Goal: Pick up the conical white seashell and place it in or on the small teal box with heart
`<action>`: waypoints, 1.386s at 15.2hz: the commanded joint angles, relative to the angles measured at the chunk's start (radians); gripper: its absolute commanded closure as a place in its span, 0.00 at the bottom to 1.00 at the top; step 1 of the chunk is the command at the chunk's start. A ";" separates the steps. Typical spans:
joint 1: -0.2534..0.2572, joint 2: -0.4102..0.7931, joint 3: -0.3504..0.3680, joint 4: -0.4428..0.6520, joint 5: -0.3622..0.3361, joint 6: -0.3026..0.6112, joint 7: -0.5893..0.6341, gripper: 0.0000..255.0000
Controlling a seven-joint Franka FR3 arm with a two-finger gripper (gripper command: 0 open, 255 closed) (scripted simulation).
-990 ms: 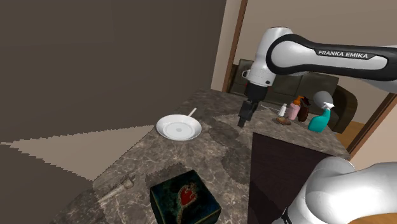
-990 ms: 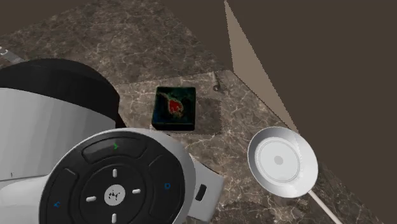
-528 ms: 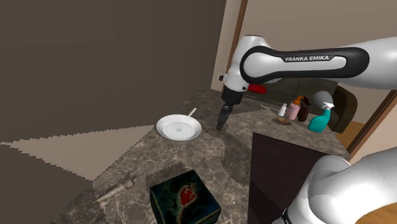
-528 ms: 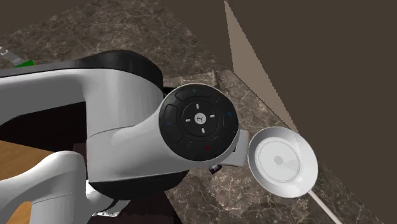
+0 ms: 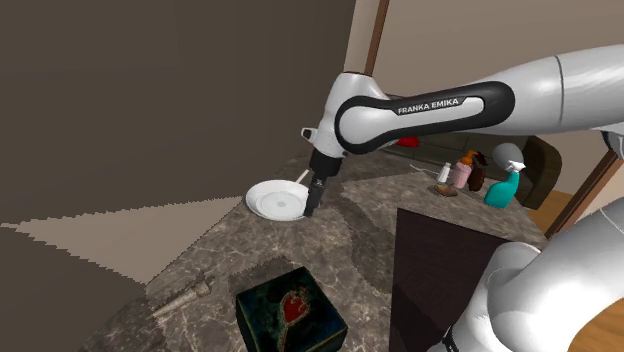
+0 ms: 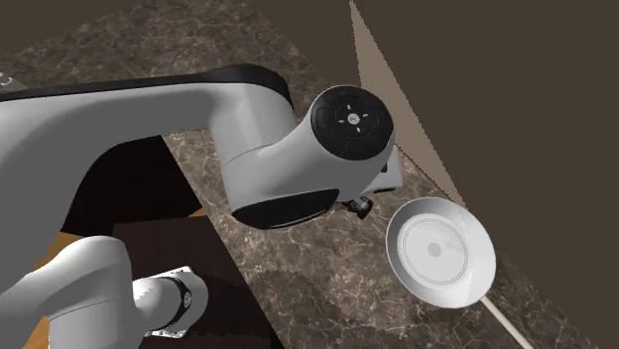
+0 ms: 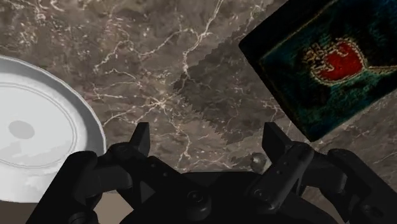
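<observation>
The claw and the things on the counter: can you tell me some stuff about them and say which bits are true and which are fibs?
1. The black claw is open and holds nothing. True.
2. The pale cone-shaped seashell lies on the round white plate. False: it lies on the brown marble counter, near the box.
3. The small dark teal box has a red heart on top. True.
4. The claw hangs right over the box. False: it hangs over the counter beside the plate.
5. The teal spray bottle lies on its side. False: it stands upright.
</observation>
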 commanded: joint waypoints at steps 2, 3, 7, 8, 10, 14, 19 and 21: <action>0.035 0.083 0.024 0.046 0.009 0.065 -0.052 0.00; 0.046 0.109 0.032 0.061 0.011 0.085 -0.069 0.00; 0.086 0.214 0.065 0.124 0.013 0.161 -0.136 0.00; 0.095 0.239 0.074 0.141 0.012 0.178 -0.151 0.00; 0.113 0.290 0.092 0.175 0.008 0.211 -0.182 0.00; 0.150 0.387 0.128 0.245 -0.008 0.270 -0.237 0.00; 0.191 0.491 0.167 0.327 -0.041 0.327 -0.292 0.00; 0.195 0.511 0.167 0.326 -0.046 0.348 -0.289 0.00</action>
